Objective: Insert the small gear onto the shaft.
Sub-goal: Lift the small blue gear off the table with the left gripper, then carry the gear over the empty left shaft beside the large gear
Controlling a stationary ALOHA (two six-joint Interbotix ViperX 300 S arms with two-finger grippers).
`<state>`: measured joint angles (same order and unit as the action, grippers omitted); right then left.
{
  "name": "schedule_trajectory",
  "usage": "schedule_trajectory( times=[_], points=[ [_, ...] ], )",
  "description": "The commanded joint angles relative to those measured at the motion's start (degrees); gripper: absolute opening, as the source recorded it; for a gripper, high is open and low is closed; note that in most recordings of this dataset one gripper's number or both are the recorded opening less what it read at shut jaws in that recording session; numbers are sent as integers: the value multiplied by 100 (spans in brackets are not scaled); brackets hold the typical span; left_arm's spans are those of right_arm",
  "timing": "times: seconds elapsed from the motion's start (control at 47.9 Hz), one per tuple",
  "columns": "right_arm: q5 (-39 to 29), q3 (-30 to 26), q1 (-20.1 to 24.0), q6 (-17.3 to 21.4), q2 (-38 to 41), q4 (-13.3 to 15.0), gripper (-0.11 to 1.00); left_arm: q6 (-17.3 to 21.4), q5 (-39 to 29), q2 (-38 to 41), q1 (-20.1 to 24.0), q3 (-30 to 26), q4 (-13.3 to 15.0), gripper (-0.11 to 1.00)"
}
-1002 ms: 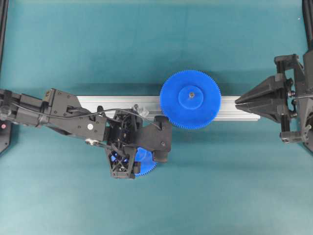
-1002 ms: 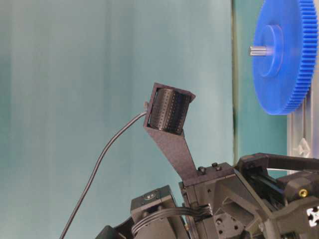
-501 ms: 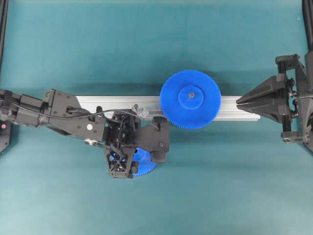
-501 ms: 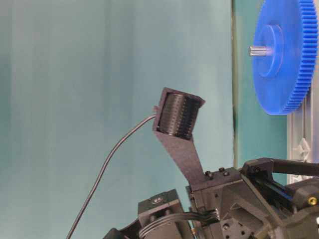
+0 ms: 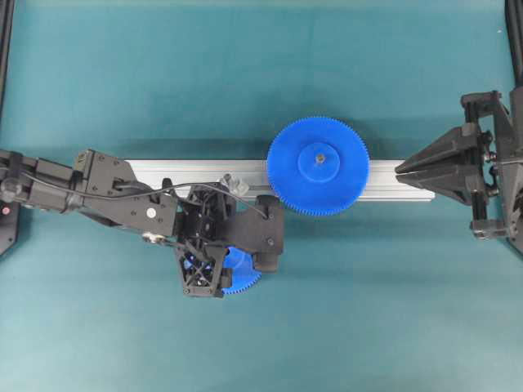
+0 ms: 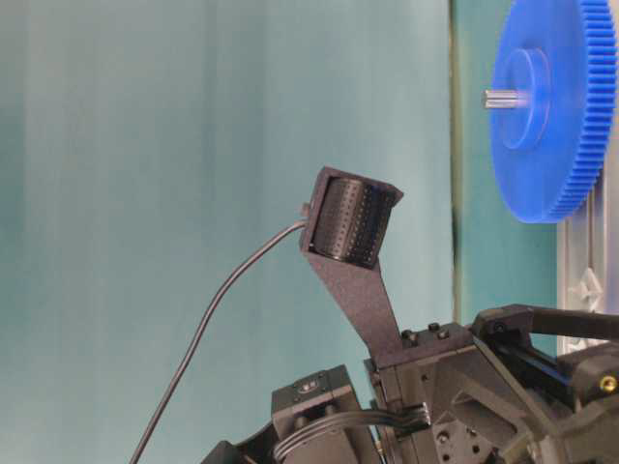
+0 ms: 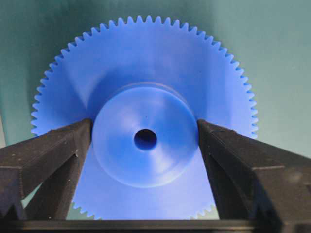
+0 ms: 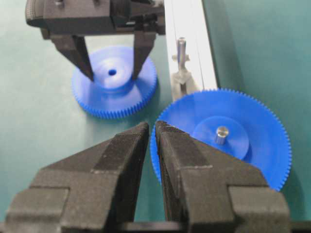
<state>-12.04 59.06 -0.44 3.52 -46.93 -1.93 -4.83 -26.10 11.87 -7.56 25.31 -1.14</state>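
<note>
The small gear (image 7: 146,63) lies flat on the teal table, hub up, mostly hidden under my left wrist in the overhead view (image 5: 242,278). My left gripper (image 7: 144,125) reaches straight down over it, one finger against each side of the raised hub; the right wrist view shows the same straddle (image 8: 112,73). The shaft (image 8: 181,48) stands upright on the aluminium rail (image 8: 192,29), bare, just beyond the small gear (image 8: 114,99). My right gripper (image 8: 151,127) hovers at the rail's right end (image 5: 398,169), fingers nearly together and holding nothing.
A wider blue gear (image 5: 318,166) sits on its own metal pin on the rail (image 5: 163,169), between the shaft (image 5: 233,184) and my right gripper. The left arm's black camera mount (image 6: 350,232) rises in the foreground of the table-level view.
The left wrist has shifted slightly over the small gear; its camera mount moved right and tilted in the table-level view. The right gripper stayed where it was.
</note>
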Motion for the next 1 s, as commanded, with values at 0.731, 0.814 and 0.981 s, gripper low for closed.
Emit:
schedule_trajectory(
  times=[0.731,0.814,0.981],
  points=[
    [53,-26,-9,44,-62,-9,25,79,-9,-1292,176,35,-9,78],
    [44,-26,-18,44,-70,-9,25,88,-185,-1547,352,35,-9,78],
    [44,0,-18,44,-79,-9,25,352,-686,-1951,694,-79,-9,78]
  ],
)
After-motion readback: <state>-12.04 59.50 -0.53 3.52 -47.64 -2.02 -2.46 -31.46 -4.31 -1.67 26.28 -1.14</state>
